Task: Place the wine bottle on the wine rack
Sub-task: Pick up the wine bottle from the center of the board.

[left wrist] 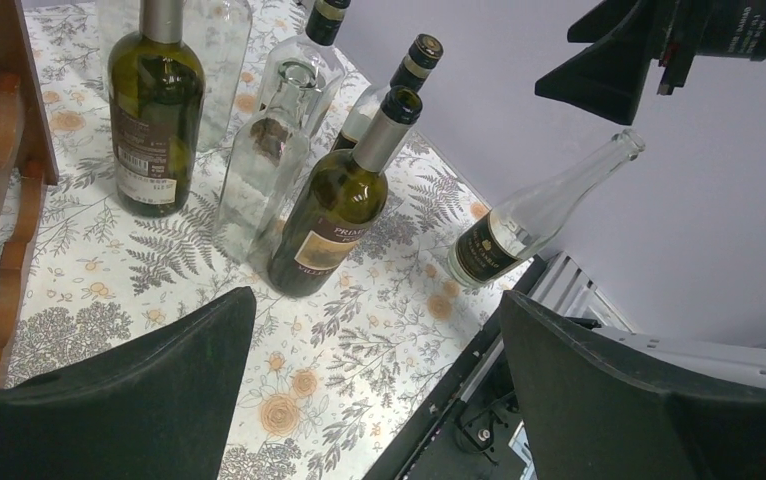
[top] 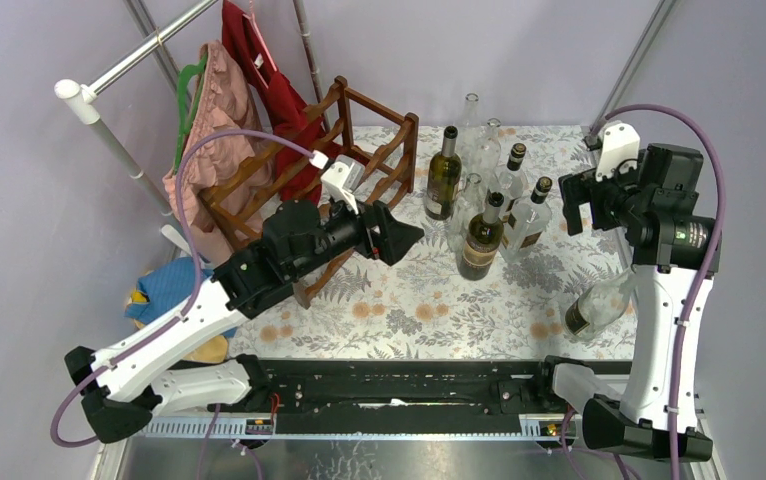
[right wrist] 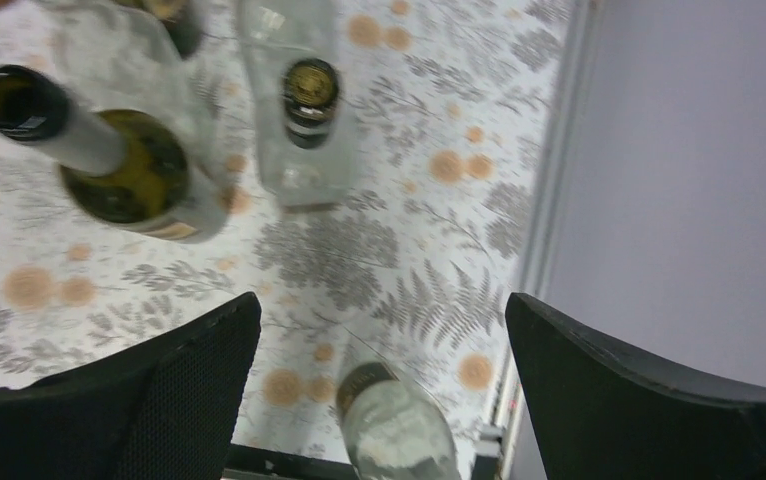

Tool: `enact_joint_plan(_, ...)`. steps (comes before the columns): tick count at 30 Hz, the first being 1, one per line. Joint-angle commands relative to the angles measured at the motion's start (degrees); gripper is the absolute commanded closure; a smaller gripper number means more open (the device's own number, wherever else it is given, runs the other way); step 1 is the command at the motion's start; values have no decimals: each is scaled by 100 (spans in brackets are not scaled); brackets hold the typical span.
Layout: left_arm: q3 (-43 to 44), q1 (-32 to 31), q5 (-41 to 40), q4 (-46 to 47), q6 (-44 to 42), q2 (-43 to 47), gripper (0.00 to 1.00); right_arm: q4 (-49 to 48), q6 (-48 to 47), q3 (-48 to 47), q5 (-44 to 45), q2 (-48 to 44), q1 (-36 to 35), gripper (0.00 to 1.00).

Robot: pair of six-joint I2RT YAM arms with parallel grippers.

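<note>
Wine rack (top: 359, 150) sits at the back-left of the table (top: 409, 310), with one post at the left edge of the left wrist view (left wrist: 4, 150). All the bottles are on the table to the right of the rack.

- Dark green bottle (top: 443, 178) (left wrist: 156, 110): upright, the one nearest the rack.
- Green bottle with cream label (top: 481, 240) (left wrist: 334, 205) (right wrist: 129, 170): upright, further right and forward of the rack.
- Clear bottles (left wrist: 264, 165): upright, between and behind those two. The glass is see-through.
- Clear bottle with dark label (top: 599, 303) (left wrist: 529, 225): upright, farthest from the rack, at the table's right edge.

Contents of the green bottles: cannot tell.

Left gripper (top: 414, 238) (left wrist: 377, 300) hangs just right of the rack's front, jaws wide with nothing between them. Right gripper (top: 571, 200) (right wrist: 382, 305) is well right of the rack, beyond the bottle cluster, jaws wide and holding nothing.
</note>
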State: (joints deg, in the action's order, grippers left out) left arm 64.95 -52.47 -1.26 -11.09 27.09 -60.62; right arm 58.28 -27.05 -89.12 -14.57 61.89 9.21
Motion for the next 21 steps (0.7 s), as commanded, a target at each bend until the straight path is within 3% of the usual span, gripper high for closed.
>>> enact_joint_plan(1, -4, -28, -69, 400, 31, 199, 1, 115, -142, -134, 1341, -96, 156, 0)
enact_joint_plan(11, -5, -26, -247, 41, -122, 414, 1, 870, -589, -799, 1985, 614, 465, 0)
enact_joint_plan(21, 609, 16, -248, -325, -280, 185, 1, 1820, -728, -1220, 2115, 832, 511, 0)
